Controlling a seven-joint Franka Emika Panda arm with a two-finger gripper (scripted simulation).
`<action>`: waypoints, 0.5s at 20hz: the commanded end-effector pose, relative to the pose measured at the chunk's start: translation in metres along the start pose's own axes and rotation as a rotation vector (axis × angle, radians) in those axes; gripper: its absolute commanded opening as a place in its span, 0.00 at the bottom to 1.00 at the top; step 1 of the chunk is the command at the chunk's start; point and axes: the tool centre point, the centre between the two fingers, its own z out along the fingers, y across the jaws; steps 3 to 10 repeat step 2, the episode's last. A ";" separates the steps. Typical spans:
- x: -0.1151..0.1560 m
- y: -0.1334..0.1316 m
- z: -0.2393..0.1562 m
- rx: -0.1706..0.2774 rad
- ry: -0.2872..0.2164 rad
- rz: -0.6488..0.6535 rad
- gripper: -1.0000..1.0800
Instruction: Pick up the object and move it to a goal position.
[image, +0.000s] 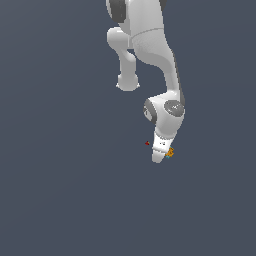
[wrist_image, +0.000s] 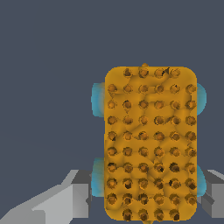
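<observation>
While the white robot arm (image: 150, 45) reaches down from twelve o'clock in the exterior view, its tool (image: 161, 153) points toward the dark grey desk (image: 60, 190), and the object (image: 170, 152), a tiny orange speck with teal edges, sits touching the tool's tip at about three o'clock. A small red marker (image: 147, 143) lies near the tool at about ten o'clock; it may be the goal, though that is a guess. The wrist view shows what the exterior view cannot: the object (wrist_image: 150, 144) fills the frame as a dimpled orange block with teal tabs on its sides, its long axis running twelve to six, and one grey finger (wrist_image: 72, 199) on either side. The fingers look drawn in close against it, yet actual contact is not visible, so whether it is held cannot be told.
</observation>
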 end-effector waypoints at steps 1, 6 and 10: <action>0.003 -0.004 -0.001 -0.001 0.000 0.002 0.00; 0.003 -0.004 -0.001 -0.001 0.000 0.002 0.00; 0.003 -0.004 -0.001 -0.001 0.000 0.002 0.00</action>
